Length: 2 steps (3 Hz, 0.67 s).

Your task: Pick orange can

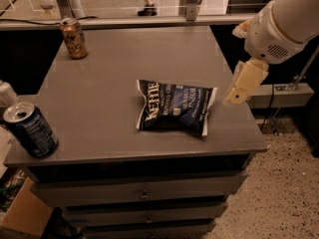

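Note:
The orange can (74,38) is a small orange-brown can with a pale speckled pattern and a silver top. It stands upright at the far left corner of the grey table (124,59). My gripper (239,91) hangs from the white arm at the right, over the table's right edge, just right of the chip bag. It is far from the orange can, across the table, and nothing shows in it.
A dark blue chip bag (175,107) lies flat in the middle right of the table. A blue can (31,129) stands at the near left corner. A cardboard box (20,215) sits on the floor at the lower left. Drawers (144,195) front the table.

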Each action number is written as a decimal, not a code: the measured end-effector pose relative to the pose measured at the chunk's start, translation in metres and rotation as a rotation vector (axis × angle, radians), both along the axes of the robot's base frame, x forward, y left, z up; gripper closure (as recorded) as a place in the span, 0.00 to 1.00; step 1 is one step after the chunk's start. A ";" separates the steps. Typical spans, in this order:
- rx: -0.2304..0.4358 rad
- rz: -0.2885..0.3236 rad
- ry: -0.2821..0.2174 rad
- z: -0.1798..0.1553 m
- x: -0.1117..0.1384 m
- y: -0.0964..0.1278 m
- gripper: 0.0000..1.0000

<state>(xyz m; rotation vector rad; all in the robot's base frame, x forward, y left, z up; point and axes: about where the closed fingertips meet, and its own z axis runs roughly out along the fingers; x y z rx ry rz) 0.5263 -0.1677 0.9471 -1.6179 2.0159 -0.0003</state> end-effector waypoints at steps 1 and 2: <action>0.093 0.035 -0.025 0.002 0.037 0.032 0.00; 0.221 0.060 -0.004 0.002 0.064 0.074 0.00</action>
